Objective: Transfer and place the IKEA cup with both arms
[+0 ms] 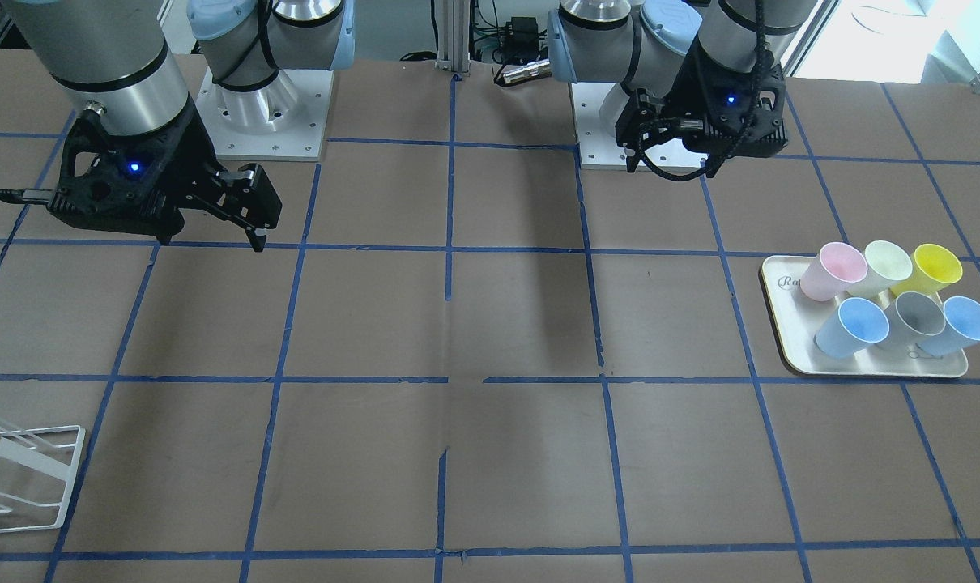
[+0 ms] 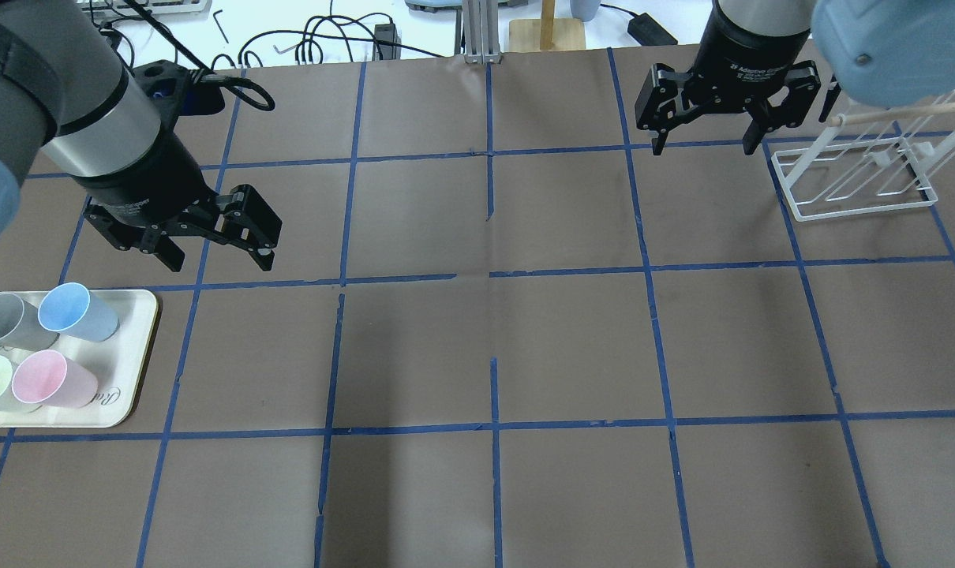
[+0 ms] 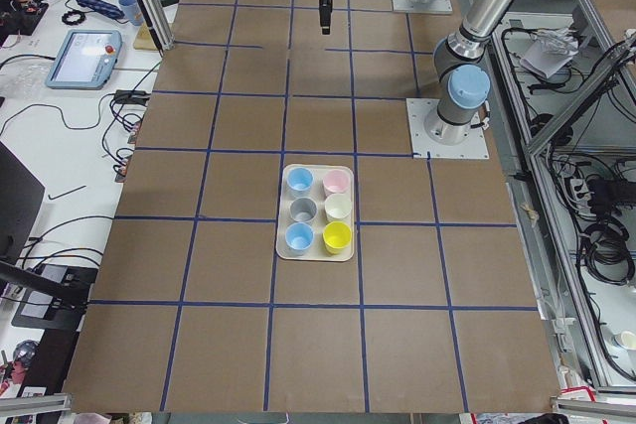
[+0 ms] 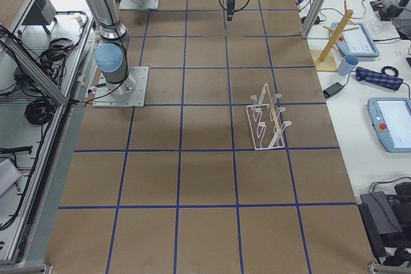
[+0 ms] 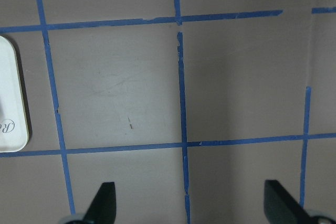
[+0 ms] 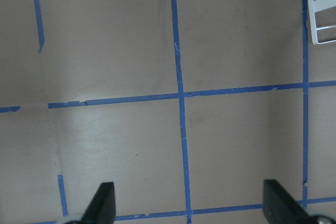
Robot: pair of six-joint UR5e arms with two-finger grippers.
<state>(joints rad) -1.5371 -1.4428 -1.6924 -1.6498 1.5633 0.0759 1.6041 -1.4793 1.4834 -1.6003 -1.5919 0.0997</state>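
My table [image 2: 572, 347] is covered with brown paper, and blue tape lines [image 2: 493, 274] divide it into squares. Seen from over my shoulders, a white tray [image 2: 134, 371] lies flat on it at 9 o'clock. A white wire rack [image 4: 268, 120] stands on it at 2 o'clock, well apart from the tray.

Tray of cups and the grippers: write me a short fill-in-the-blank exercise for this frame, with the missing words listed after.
1. The tray holds ___ cups.
2. The grey cup stands between two ___ cups.
3. The left gripper hangs over the table, holding nothing, with its fingers ___.
4. The white wire rack stands on the robot's ___ side of the table.

Missing words: six; blue; open; right.
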